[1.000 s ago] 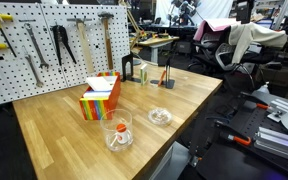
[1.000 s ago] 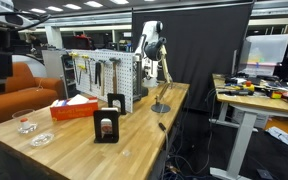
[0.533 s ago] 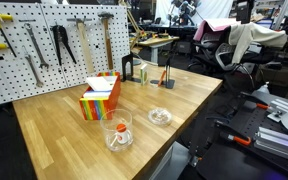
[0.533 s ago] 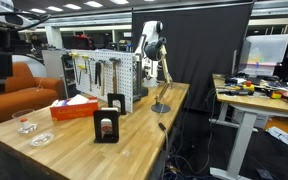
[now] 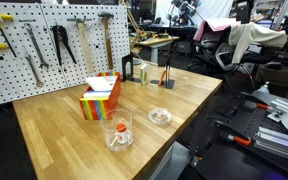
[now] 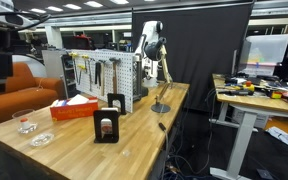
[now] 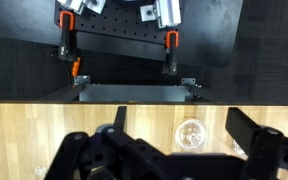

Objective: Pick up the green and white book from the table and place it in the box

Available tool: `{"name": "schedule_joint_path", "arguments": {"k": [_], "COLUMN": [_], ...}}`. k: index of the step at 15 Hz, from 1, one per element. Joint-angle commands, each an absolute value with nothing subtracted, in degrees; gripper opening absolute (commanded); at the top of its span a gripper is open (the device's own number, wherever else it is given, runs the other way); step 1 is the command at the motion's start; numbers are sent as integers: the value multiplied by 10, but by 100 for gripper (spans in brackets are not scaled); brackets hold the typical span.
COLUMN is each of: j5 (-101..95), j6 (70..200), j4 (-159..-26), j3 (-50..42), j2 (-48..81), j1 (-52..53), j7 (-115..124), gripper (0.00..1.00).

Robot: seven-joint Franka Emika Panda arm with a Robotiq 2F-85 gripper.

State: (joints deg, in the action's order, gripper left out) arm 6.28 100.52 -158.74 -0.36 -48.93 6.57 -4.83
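Note:
The orange-red box [image 5: 100,97] with rainbow-striped sides stands open on the light-wood table [image 5: 64,130]; it also shows in an exterior view [image 6: 74,107]. The green and white book stands upright on the table; a small dark upright thing [image 5: 142,74] stands beside the black arch-shaped object [image 5: 127,68]. My gripper [image 7: 180,120] is open and empty, held high over the table. In the wrist view a small glass dish [image 7: 191,133] lies on the wood far below, between the fingers. The arm [image 6: 150,40] rises at the table's far end.
A clear glass cup with an orange piece [image 5: 119,130] and the glass dish [image 5: 159,116] stand near the table's front edge. A pegboard with tools [image 5: 44,45] backs the table. The arch [image 6: 107,125] stands mid-table. A black curtain hangs behind.

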Motion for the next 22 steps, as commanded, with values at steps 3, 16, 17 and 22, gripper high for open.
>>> {"name": "schedule_joint_path", "arguments": {"k": [3, 16, 17, 22], "j5": [40, -8, -8, -3], "j6": [1064, 1256, 1256, 1327], "j4": [-1588, -1590, -1590, -1548], "j3": [20, 69, 69, 87], "j2": [-464, -359, -361, -271], "j1": [62, 81, 82, 87], "j7": [-53, -32, -32, -3], "gripper": [100, 100, 100, 100]}}
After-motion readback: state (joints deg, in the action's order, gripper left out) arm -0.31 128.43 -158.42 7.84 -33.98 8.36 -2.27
